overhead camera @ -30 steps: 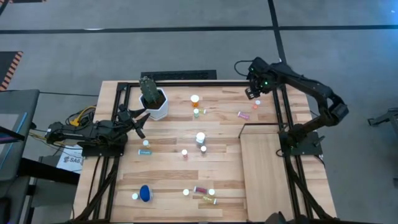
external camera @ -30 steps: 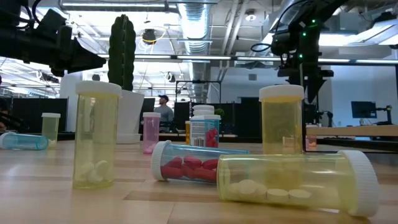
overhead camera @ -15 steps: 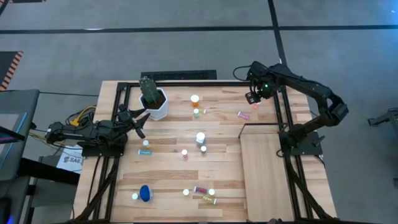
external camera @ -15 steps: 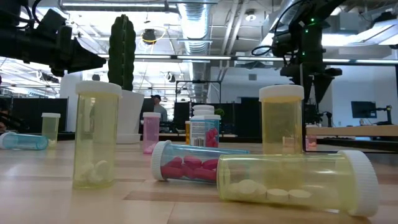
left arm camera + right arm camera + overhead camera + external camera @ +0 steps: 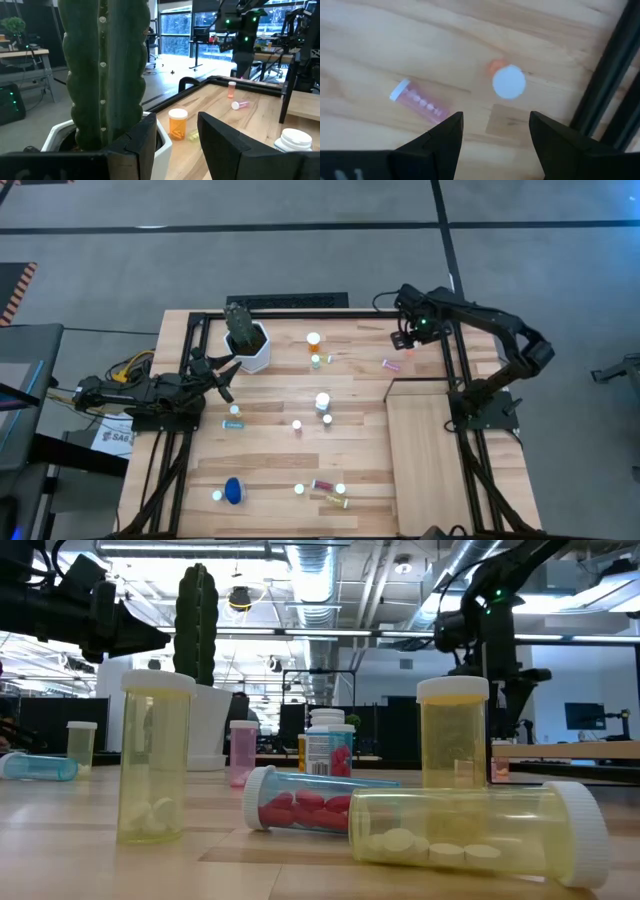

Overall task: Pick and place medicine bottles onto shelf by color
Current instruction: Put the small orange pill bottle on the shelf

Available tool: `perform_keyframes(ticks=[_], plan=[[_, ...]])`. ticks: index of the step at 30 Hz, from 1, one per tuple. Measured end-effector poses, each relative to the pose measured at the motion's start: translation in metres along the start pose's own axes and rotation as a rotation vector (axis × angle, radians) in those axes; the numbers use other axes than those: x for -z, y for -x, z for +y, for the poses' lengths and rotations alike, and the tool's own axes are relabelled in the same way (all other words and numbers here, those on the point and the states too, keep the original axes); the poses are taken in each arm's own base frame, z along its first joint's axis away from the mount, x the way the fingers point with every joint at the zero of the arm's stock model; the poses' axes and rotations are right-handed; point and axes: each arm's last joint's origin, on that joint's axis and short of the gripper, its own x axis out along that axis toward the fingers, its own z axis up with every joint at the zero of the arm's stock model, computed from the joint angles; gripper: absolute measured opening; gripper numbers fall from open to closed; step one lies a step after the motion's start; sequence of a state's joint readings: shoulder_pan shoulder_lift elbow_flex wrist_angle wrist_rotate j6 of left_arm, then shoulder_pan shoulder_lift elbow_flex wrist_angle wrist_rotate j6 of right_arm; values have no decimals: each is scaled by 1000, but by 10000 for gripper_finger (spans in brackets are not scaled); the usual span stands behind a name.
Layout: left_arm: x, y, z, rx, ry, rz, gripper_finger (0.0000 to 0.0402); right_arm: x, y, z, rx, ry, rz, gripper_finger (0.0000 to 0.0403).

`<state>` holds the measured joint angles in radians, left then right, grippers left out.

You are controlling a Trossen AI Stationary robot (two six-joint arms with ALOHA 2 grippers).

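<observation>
Many small medicine bottles stand or lie on the planked tabletop. My right gripper (image 5: 404,338) is open and points down above a small orange bottle with a white cap (image 5: 508,81) at the far right, which stands upright. A pink bottle (image 5: 419,101) lies on its side next to it and also shows in the high view (image 5: 390,365). The pale shelf panel (image 5: 420,450) lies at the near right with no bottle on it. My left gripper (image 5: 225,377) is open at the left, facing the cactus (image 5: 107,65).
The white pot with the cactus (image 5: 247,340) stands at the far left. An orange bottle (image 5: 314,340), a white one (image 5: 322,401), a teal one (image 5: 233,423) and a blue one (image 5: 233,491) are spread over the table. A black frame rail (image 5: 607,65) runs beside the right gripper.
My right gripper has come down and a little toward the table's near edge, over the small orange bottle, and has turned at the wrist. The bottles have not moved.
</observation>
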<state>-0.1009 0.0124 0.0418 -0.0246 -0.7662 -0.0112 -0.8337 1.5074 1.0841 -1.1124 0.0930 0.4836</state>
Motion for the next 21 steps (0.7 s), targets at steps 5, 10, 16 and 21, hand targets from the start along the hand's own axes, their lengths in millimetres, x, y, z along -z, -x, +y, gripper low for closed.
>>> perform_keyframes(ticks=[5, 10, 16, 21], plan=[[0, 0, 0, 0, 0, 0, 135, 0, -9, 2, 53, -6, -10, 249], [0, 0, 0, 0, 0, 0, 135, -3, -11, 3, 41, -33, -47, 249], [0, 0, 0, 0, 0, 0, 135, -4, -11, 4, 37, -61, -64, 249], [0, 0, 0, 0, 0, 0, 135, -6, -11, 4, 51, -113, -88, 249]])
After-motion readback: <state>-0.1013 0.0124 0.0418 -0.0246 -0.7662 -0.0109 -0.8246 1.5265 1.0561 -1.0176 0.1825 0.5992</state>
